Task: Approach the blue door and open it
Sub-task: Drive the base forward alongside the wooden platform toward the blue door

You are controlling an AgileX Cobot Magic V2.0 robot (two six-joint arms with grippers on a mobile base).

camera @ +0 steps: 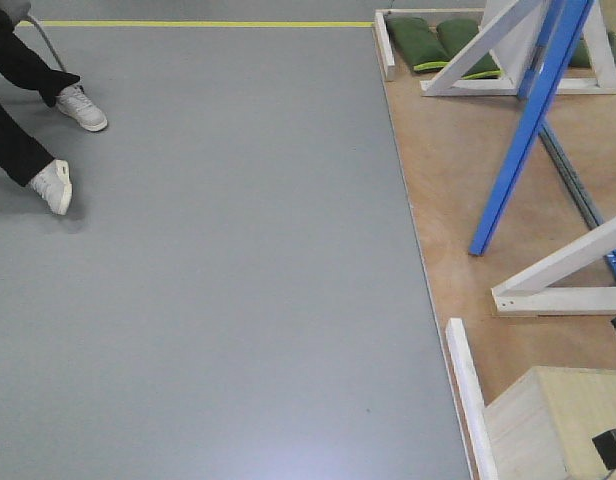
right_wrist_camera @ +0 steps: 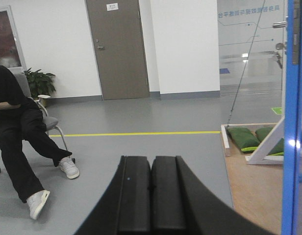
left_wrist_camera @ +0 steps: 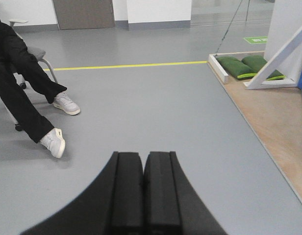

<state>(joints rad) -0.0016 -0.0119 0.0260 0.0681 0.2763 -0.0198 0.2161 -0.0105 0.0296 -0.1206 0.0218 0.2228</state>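
**Spotter:** Where's the door from your seat?

**Operator:** The blue door (right_wrist_camera: 290,147) runs up the right edge of my right wrist view, nearly edge-on, over the wooden platform (camera: 458,200). I judge it a rigid, fairly heavy panel. The face looks glossy enough for the pads to slide, so I wouldn't push there.

**Spotter:** Where do you take hold, then?

**Operator:** On the silver lever (right_wrist_camera: 280,23), high up. The round thumb-turn (right_wrist_camera: 279,46) sits just below it, and the latch plate (right_wrist_camera: 295,41) is on the edge beside them. It's stiff metal and probably sprung, so I'd press down, then swing.

**Spotter:** Grippers?

**Operator:** The left gripper (left_wrist_camera: 143,161) and right gripper (right_wrist_camera: 151,164) both have their pads pressed together, holding nothing. I'd need one parted for the lever.

**Spotter:** Anything around?

**Operator:** Green sandbags (right_wrist_camera: 243,138) lie against a white brace (right_wrist_camera: 266,149). A seated person (right_wrist_camera: 16,127) is well off to the left.
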